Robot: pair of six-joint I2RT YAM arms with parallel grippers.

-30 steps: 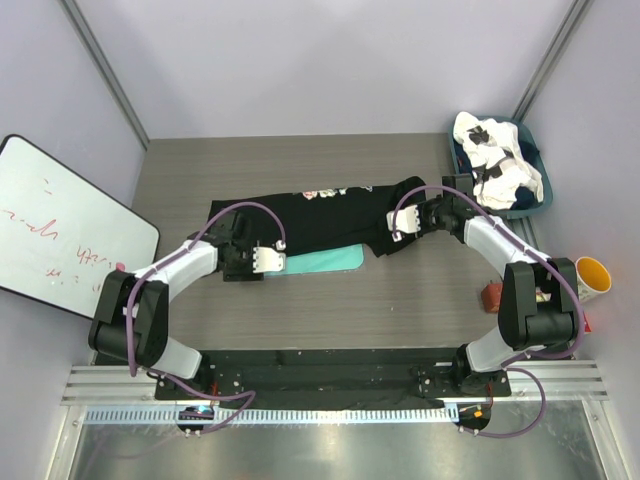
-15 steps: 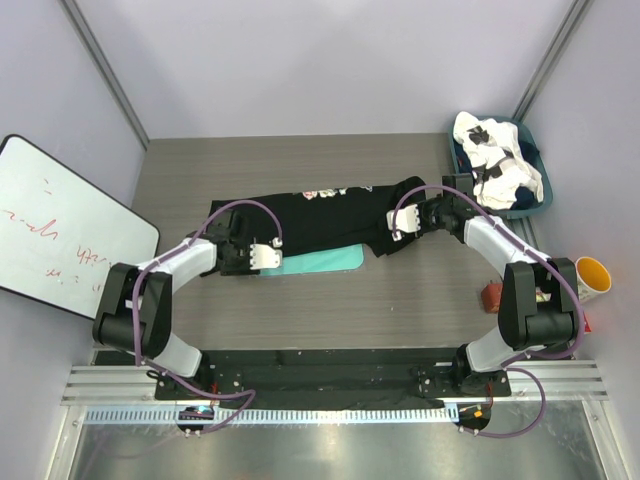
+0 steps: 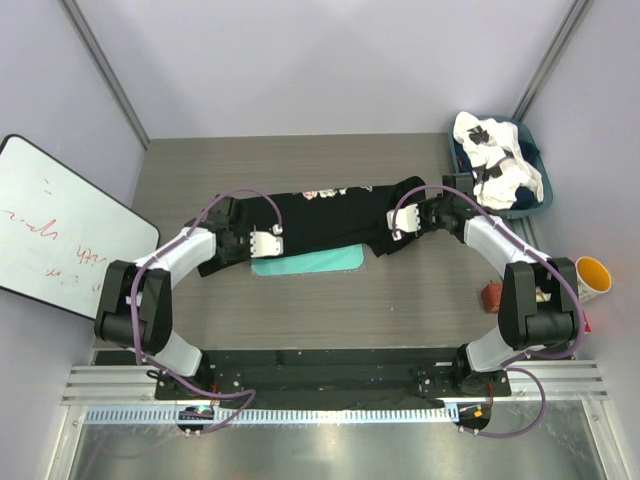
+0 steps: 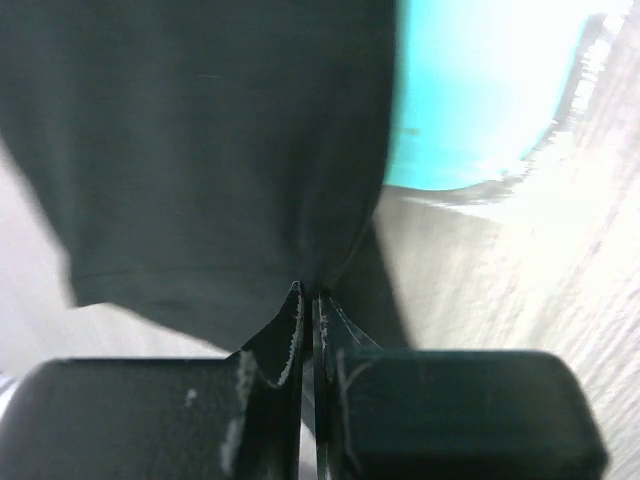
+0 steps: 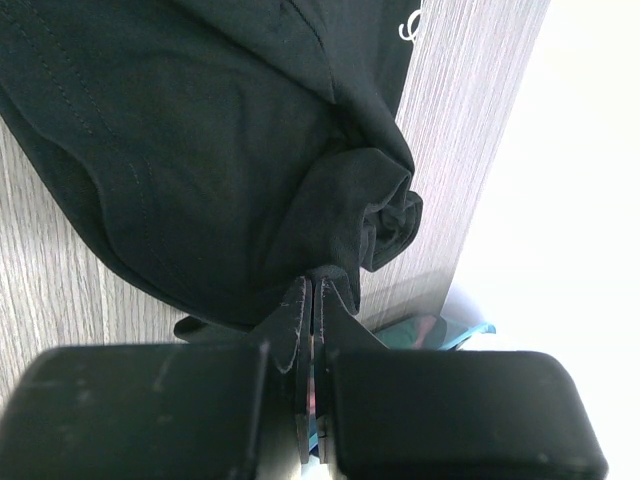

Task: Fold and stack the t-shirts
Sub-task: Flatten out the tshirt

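Note:
A black t-shirt (image 3: 320,215) with a pink print lies stretched across the table, partly over a teal board (image 3: 310,262). At its near left hem my left gripper (image 3: 266,243) is shut on the cloth. The left wrist view has the fingertips (image 4: 312,292) pinching the black t-shirt (image 4: 220,150), with the teal board (image 4: 470,100) behind. My right gripper (image 3: 398,226) is shut on the bunched right end of the shirt. In the right wrist view the jaws (image 5: 312,282) clamp a fold of the black t-shirt (image 5: 200,150). A white t-shirt with black patches (image 3: 495,160) lies crumpled in a bin.
The blue bin (image 3: 541,205) stands at the back right corner. A whiteboard (image 3: 60,230) leans at the left edge of the table. An orange cup (image 3: 592,275) and a small red object (image 3: 492,295) sit at the right, near the right arm.
My left gripper moved away from the near edge onto the shirt's hem and shut on it. The right gripper has kept its grip in place.

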